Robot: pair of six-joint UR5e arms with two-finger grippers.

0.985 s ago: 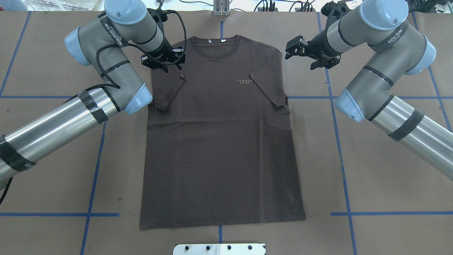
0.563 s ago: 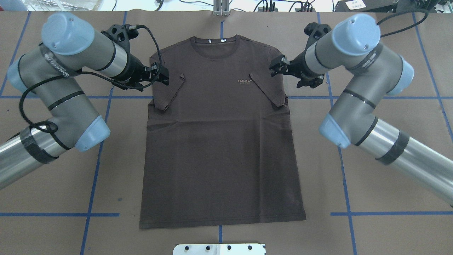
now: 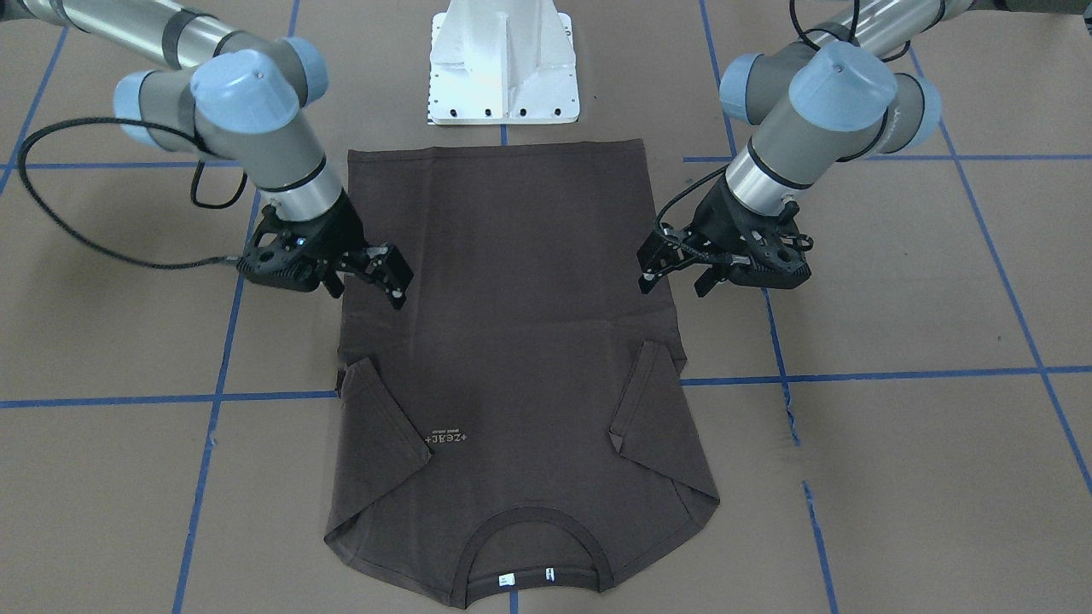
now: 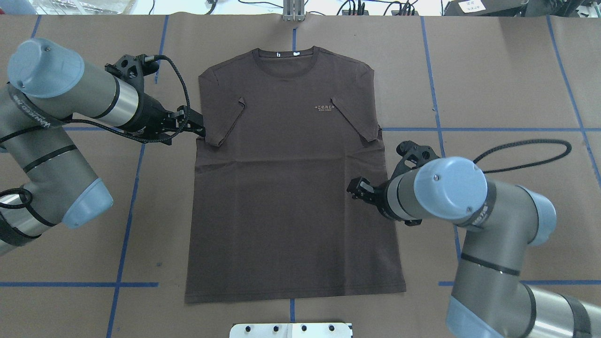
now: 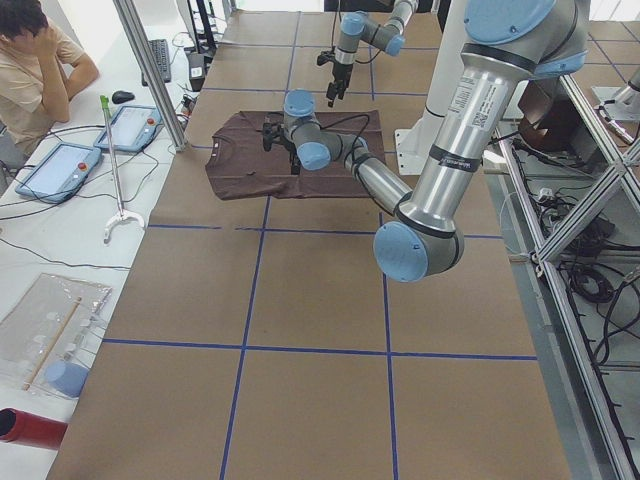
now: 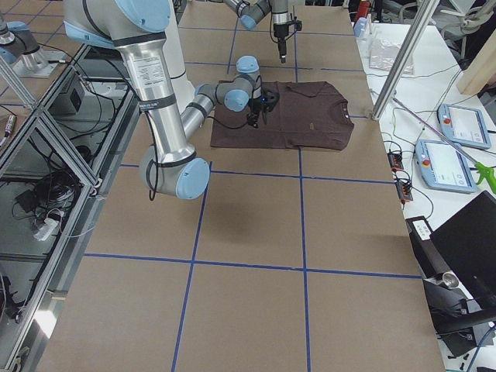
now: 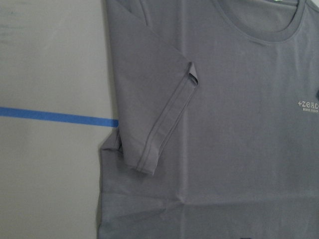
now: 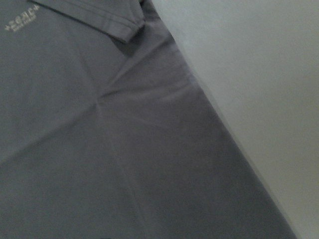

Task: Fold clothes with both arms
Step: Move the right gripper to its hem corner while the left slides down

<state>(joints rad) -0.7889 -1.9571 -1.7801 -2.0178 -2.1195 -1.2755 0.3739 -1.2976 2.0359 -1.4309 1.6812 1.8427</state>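
While left gripper (image 3: 674,286) and right gripper (image 3: 367,292) flank T-shirt (image 3: 512,298) agape, base block (image 3: 503,77) neighbours hem

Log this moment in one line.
brown T-shirt: flat, sleeves folded in | left gripper: open, at shirt edge | right gripper: open, at opposite edge

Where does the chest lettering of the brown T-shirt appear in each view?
Front-facing: chest lettering, lower left, upside down.
Overhead: lettering, upper centre, right of middle.
Exterior left: too small to tell.
Exterior right: too small to tell.
Left wrist: lettering, right edge.
Right wrist: lettering, top left corner.
Landmark: the folded-in sleeve beside it.
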